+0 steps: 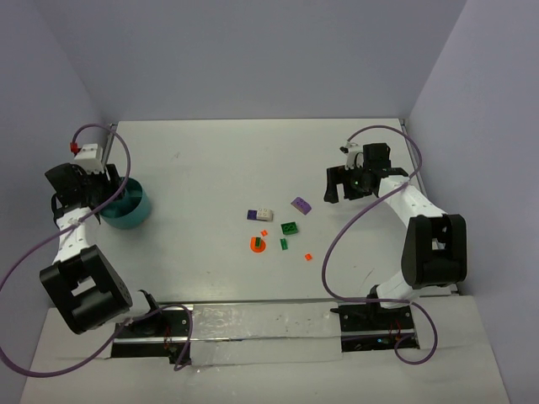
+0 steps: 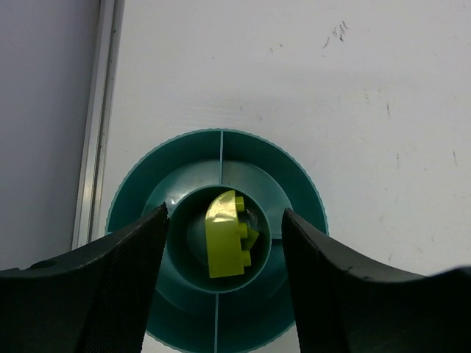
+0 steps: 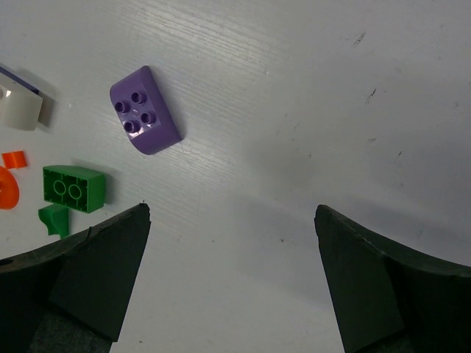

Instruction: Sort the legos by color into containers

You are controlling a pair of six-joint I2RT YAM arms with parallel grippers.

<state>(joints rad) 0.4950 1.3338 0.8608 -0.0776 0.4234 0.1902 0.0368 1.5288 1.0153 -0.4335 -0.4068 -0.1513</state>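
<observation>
The teal bowl (image 1: 130,210) stands at the table's left. In the left wrist view the bowl (image 2: 147,191) has a round middle compartment holding lime green legos (image 2: 227,237). My left gripper (image 2: 224,213) is open and empty right above the bowl, also seen from the top (image 1: 101,195). My right gripper (image 3: 232,208) is open and empty over bare table, to the right of the loose legos (image 1: 347,192). A purple brick (image 3: 143,110) lies ahead and to its left, with a dark green brick (image 3: 72,187), a small green bit (image 3: 53,218), a white piece (image 3: 18,110) and orange bits (image 3: 13,158).
From the top, the loose legos lie mid-table: a purple brick (image 1: 301,204), a purple and white pair (image 1: 259,215), a dark green brick (image 1: 289,228), an orange round piece (image 1: 258,244) and a small orange bit (image 1: 308,256). Walls close the table's sides.
</observation>
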